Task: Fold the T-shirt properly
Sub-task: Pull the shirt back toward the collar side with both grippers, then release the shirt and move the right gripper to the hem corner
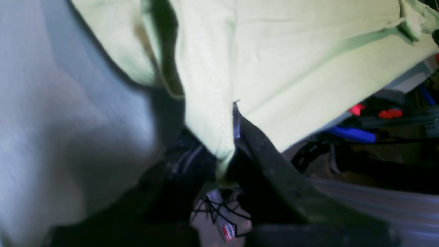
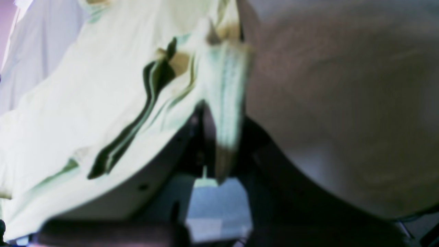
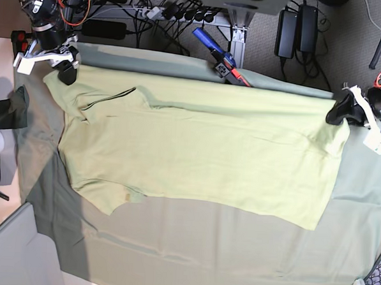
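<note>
Both tools, left tool (image 3: 336,113) and right tool (image 3: 67,72), clench far corners of the T-shirt (image 3: 196,155), its far side folded in over the body; the rest of the folding remains.

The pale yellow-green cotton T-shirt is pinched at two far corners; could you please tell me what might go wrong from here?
1. The left hand grips only a thin edge of the pale yellow-green cotton T-shirt, so the cloth may slip out under tension.
2. The right hand holds a bunched bit near the sleeve, so the fold may come out creased.
3. Dragging could ruck the dull grey-green tablecloth.
</note>
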